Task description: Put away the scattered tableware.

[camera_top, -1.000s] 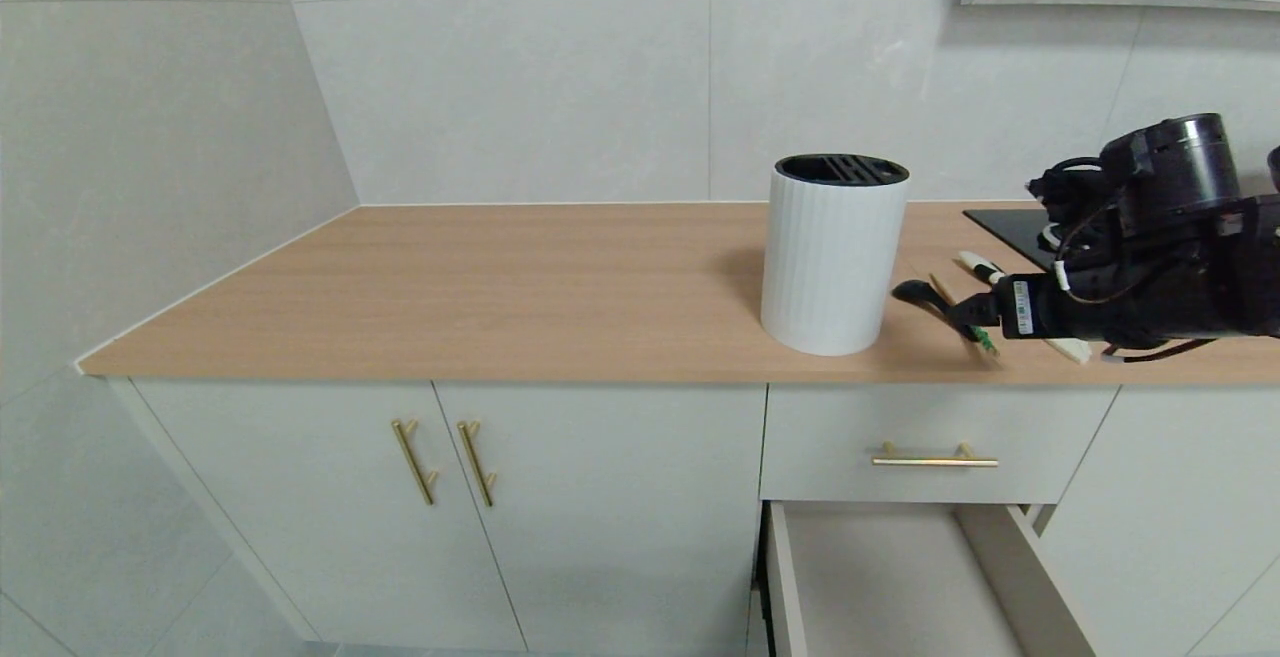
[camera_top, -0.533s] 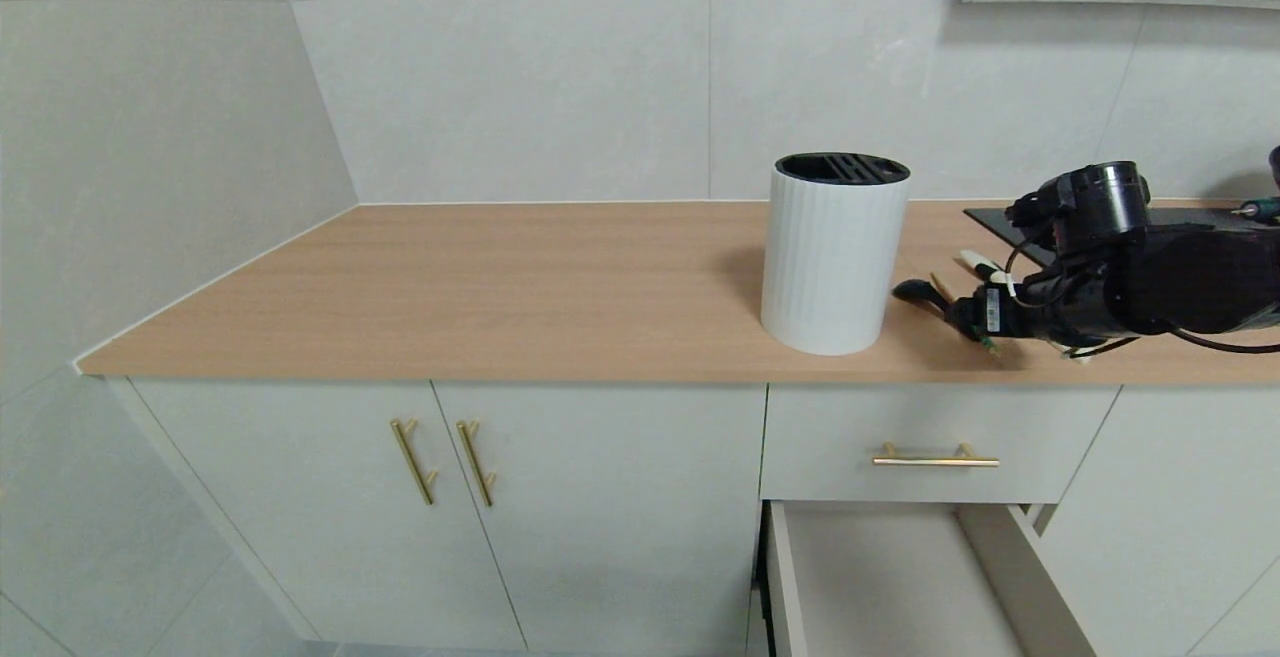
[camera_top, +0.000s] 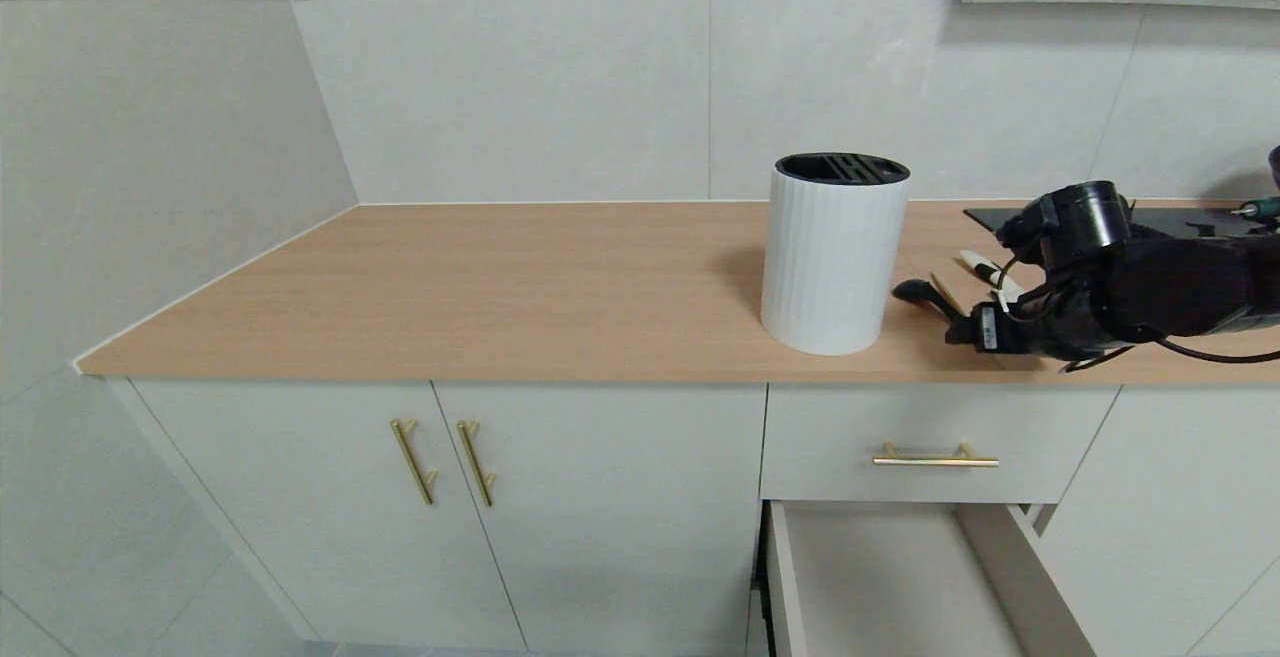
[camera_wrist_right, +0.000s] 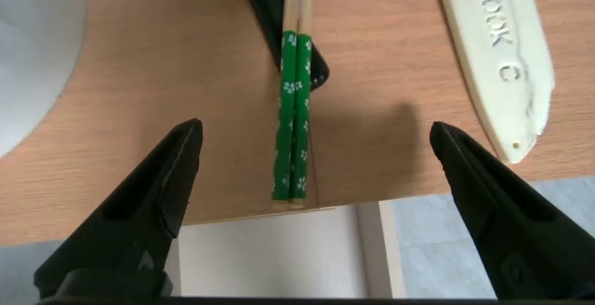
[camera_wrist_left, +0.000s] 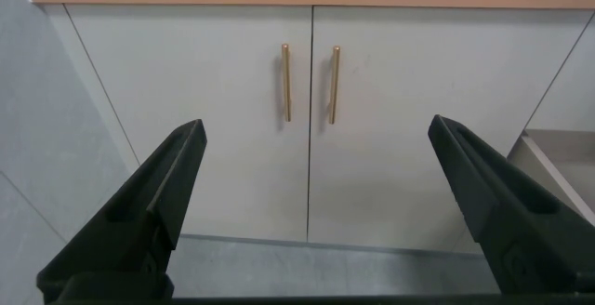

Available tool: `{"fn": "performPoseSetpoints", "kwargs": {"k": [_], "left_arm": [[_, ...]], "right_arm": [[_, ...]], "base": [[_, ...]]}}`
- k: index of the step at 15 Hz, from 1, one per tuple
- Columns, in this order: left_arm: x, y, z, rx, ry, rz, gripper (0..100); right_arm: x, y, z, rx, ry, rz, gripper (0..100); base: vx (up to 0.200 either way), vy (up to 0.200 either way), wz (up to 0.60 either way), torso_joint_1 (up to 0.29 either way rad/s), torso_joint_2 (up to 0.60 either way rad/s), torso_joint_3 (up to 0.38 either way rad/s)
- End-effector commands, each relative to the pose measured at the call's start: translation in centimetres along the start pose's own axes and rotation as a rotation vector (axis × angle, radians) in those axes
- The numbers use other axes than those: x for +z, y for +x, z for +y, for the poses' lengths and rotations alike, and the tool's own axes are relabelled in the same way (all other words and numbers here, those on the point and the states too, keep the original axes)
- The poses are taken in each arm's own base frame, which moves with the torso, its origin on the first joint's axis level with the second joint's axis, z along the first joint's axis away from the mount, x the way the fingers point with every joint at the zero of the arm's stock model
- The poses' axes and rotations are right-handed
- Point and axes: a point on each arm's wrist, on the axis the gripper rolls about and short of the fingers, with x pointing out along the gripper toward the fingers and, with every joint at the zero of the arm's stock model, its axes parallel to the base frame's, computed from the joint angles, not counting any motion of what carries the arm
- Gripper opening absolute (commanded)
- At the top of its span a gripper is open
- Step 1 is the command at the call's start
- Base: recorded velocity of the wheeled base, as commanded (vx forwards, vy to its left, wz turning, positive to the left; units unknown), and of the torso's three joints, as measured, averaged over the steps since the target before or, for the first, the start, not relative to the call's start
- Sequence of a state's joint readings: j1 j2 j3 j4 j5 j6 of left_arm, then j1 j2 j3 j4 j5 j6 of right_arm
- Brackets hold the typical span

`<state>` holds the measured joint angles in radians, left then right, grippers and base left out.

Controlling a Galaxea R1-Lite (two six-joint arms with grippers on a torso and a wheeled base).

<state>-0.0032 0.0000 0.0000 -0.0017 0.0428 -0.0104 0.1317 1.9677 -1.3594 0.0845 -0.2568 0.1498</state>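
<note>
A pair of wooden chopsticks (camera_wrist_right: 296, 110) with green flowered ends lies on the wooden countertop (camera_top: 500, 287), its ends near the front edge. A black spoon (camera_top: 915, 292) lies beside them, its handle (camera_wrist_right: 274, 21) under the chopsticks. A white knife (camera_wrist_right: 497, 54) lies on the other side. My right gripper (camera_wrist_right: 311, 207) is open and low over the countertop, with the chopstick ends between its fingers (camera_wrist_right: 139, 221). It sits just right of the white ribbed utensil holder (camera_top: 833, 255). My left gripper (camera_wrist_left: 311, 203) is open, holds nothing and faces the cabinet doors.
Below the countertop a drawer (camera_top: 900, 577) stands pulled open under a shut drawer with a gold handle (camera_top: 935, 457). Two cabinet doors with gold handles (camera_wrist_left: 310, 84) are to the left. A black cooktop (camera_top: 1010, 222) lies behind the right arm.
My right arm has come down toward the countertop, and its gripper now sits low over the chopsticks. The tableware and holder have not moved.
</note>
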Motion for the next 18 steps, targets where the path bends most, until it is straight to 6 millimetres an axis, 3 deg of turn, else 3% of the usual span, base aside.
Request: {"fn": "performPoseSetpoints", "kwargs": {"k": [1, 10, 12, 15, 16, 18], "left_arm": [[0.0, 0.0, 0.0, 0.0, 0.0, 0.0, 100], [0.0, 0.0, 0.0, 0.0, 0.0, 0.0, 100], [0.0, 0.0, 0.0, 0.0, 0.0, 0.0, 100], [0.0, 0.0, 0.0, 0.0, 0.0, 0.0, 100], [0.0, 0.0, 0.0, 0.0, 0.0, 0.0, 100], [0.0, 0.0, 0.0, 0.0, 0.0, -0.001, 100]], "right_arm": [[-0.1, 0.2, 0.1, 0.0, -0.002, 0.005, 0], [0.5, -1.1, -0.2, 0.003, 0.009, -0.026, 0], [0.7, -3.3, -0.8, 0.008, 0.046, -0.055, 0], [-0.7, -9.4, -2.4, 0.037, 0.07, -0.109, 0], [-0.8, -9.8, -2.5, 0.041, 0.069, -0.111, 0], [-2.4, -13.8, -3.3, 0.122, 0.062, -0.122, 0]], "base": [[0.0, 0.0, 0.0, 0.0, 0.0, 0.0], [0.0, 0.0, 0.0, 0.0, 0.0, 0.0], [0.0, 0.0, 0.0, 0.0, 0.0, 0.0], [0.0, 0.0, 0.0, 0.0, 0.0, 0.0], [0.0, 0.0, 0.0, 0.0, 0.0, 0.0], [0.0, 0.0, 0.0, 0.0, 0.0, 0.0]]}}
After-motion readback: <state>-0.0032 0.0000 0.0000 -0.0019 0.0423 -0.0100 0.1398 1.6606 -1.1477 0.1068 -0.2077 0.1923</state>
